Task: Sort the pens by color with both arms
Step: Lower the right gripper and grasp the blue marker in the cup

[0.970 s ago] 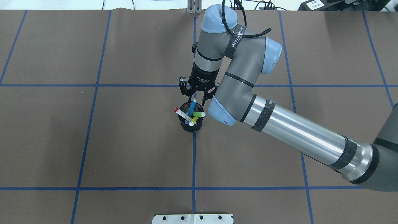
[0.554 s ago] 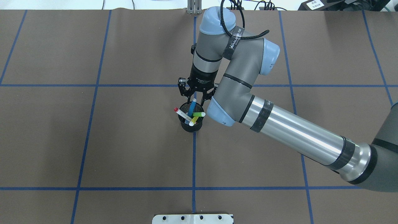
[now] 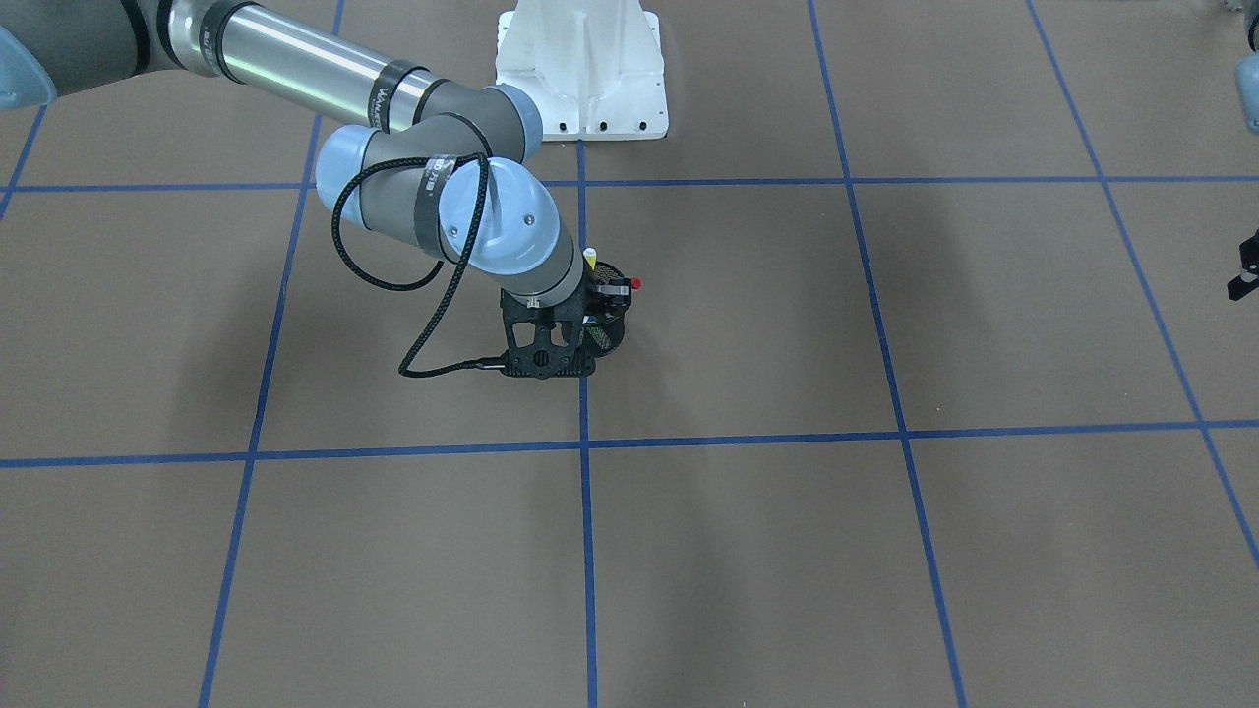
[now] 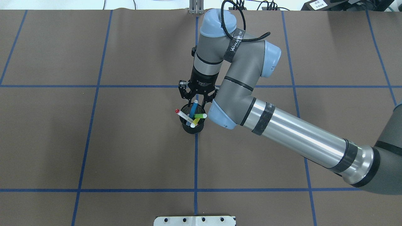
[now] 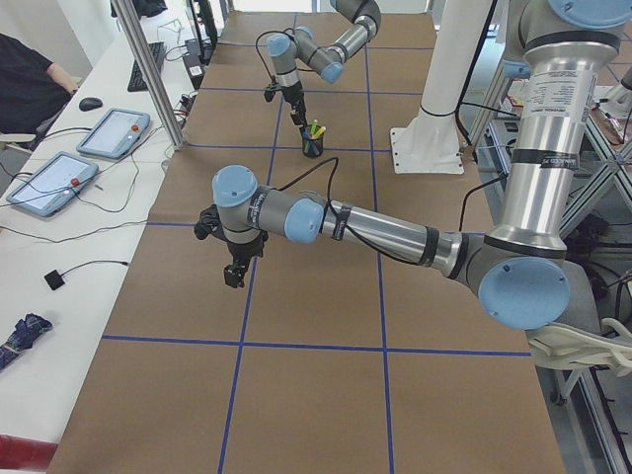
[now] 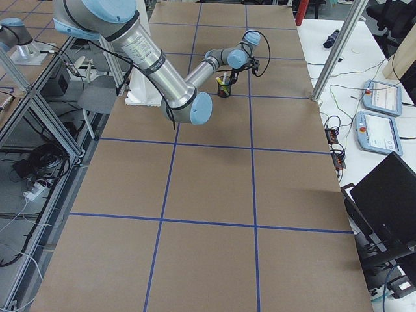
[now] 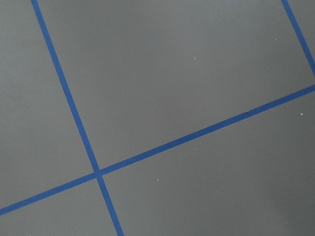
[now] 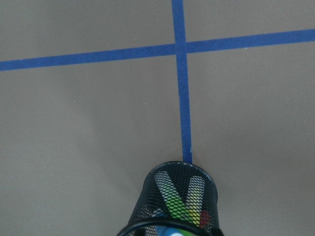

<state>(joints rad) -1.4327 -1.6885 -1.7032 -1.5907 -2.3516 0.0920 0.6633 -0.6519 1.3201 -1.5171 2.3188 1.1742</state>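
A black mesh cup (image 4: 192, 128) stands at the table's middle and holds the pens. The blue pen (image 4: 193, 109), green pen (image 4: 200, 115), yellow pen (image 4: 195, 123) and the white pen with red ends (image 4: 183, 115) lean out of it. My right gripper (image 4: 196, 99) hangs open over the cup, with its fingers on either side of the blue pen's pale cap and not touching it. The right wrist view shows the taped table with the cup (image 8: 179, 201) at the bottom edge. My left gripper (image 5: 235, 272) hovers over bare table far to the left; I cannot tell its state.
Blue tape lines (image 4: 196, 163) divide the brown table cover into squares. The white pedestal base (image 3: 580, 69) stands at the robot's side. Tablets (image 5: 114, 133) and cables lie on a side bench beyond the table's far edge, where a person sits.
My right arm has shifted slightly to the overhead view's left, bringing the open fingers closer around the blue pen's cap. The pens and cup have not moved.
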